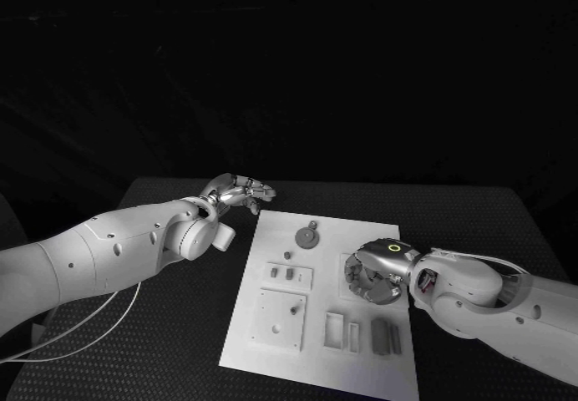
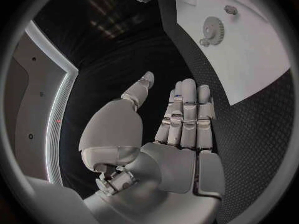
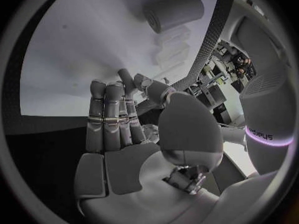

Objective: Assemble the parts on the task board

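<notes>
Silver fingers (image 2: 187, 112) of the left hand (image 1: 237, 194) are held straight and close together with the thumb set apart, and nothing is held in them; in the head view this hand hangs over the black table (image 1: 157, 334) just off the far left corner of the white board (image 1: 271, 355). The right hand (image 1: 376, 271) is seen over the right side of the board, its fingers (image 3: 112, 114) extended side by side and the thumb curved toward them; nothing is seen in its grasp, and whether the board is touched cannot be told. The board is laid with its long axis running from the near edge of the table to the far edge, tilted slightly to the right at the far end. On it, a round gear (image 1: 310, 238) lies flat near the far end, a small peg (image 1: 289, 255) is just beside it, and a square plate (image 1: 282, 318) and narrow upright blocks (image 1: 383, 335) are set at the near end.
</notes>
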You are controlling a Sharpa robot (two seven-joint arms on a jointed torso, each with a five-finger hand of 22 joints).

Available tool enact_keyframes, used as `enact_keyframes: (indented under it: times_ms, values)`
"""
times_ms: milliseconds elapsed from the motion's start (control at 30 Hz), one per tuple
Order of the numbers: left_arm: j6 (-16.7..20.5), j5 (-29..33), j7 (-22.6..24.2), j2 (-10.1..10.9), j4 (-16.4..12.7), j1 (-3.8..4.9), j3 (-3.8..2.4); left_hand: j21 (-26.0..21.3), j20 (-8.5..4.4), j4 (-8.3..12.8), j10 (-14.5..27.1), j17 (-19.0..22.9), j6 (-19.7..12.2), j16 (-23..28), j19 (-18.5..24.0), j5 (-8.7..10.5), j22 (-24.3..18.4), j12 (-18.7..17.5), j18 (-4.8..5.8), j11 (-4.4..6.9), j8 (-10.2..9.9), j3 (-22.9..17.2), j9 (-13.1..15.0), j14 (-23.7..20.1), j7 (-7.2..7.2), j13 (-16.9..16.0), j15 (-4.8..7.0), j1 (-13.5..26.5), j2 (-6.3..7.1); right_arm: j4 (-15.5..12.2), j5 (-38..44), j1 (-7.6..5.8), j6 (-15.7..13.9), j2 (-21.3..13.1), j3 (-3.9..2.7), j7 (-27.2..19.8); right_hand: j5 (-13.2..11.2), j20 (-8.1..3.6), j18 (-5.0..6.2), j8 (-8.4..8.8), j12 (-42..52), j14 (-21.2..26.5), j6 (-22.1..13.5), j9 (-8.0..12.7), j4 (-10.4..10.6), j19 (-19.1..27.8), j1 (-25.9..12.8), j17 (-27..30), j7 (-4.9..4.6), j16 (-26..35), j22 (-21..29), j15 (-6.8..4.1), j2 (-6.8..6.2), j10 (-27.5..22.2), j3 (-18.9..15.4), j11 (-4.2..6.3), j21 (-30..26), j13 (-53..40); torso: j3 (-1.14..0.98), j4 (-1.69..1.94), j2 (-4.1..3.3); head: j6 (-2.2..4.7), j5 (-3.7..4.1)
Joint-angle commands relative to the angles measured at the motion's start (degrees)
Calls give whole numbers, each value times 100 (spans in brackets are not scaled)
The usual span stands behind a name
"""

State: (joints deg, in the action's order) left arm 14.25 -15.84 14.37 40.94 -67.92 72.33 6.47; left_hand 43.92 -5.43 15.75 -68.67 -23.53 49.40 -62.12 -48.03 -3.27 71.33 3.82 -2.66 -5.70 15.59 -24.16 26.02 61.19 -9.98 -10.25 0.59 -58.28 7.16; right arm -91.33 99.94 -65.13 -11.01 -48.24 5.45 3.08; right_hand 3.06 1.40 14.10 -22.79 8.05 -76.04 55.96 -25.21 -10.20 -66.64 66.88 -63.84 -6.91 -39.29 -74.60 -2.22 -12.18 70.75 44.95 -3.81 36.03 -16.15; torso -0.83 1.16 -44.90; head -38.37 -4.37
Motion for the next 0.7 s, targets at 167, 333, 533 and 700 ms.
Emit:
enact_keyframes:
  times_ms: [167, 333, 533, 700]
  values:
    - [-78, 38, 69, -8, -20, 5, -3, -15, -73, -24, 23, -11, -40, -16, -10, 20, 9, 26, -87, -11, 7, 10, -9, 26, -20, 10, -1, 2, -64, -40, 359, 14, -356, 18, -1, 71, -28, -97, 90, -116, 133, -7, 205, -66, -73, -124, 5, -184, 69, -292, -162, -118, 217, 242, 199, 87, 226, -105, -7, -8, 0, -5, 2]
    - [-76, 38, 69, -10, -15, 5, -3, -15, -74, -24, 24, -12, -41, -16, -10, 20, 9, 26, -88, -11, 7, 10, -9, 27, -20, 10, -1, 1, -66, -72, 360, 15, -416, 12, -1, 91, -28, -134, 90, -145, 170, -28, 245, -99, -80, -171, 0, -220, 88, -379, -166, -147, 288, 303, 192, 116, 307, -152, -9, -2, 0, -8, 7]
    - [-74, 38, 70, -14, -7, 5, -3, -16, -75, -24, 24, -13, -42, -17, -11, 20, 10, 25, -88, -11, 7, 10, -9, 27, -20, 11, 0, 0, -67, -135, 329, 15, -466, -32, -3, 83, -28, -147, 90, -160, 180, -22, 257, -121, -102, -174, 2, -228, 96, -406, -163, -155, 335, 317, 166, 125, 335, -174, -6, 2, 4, -16, -1]
    - [-75, 38, 70, -18, -4, 5, -3, -16, -75, -23, 26, -14, -43, -17, -12, 20, 11, 25, -89, -11, 7, 10, -10, 28, -21, 11, 0, -1, -68, -239, 224, 13, -472, -97, -27, 57, -28, -152, 90, -169, 186, -20, 266, -135, -119, -174, 1, -231, 101, -420, -162, -159, 337, 325, 152, 129, 349, -187, -2, -1, 5, -16, -12]
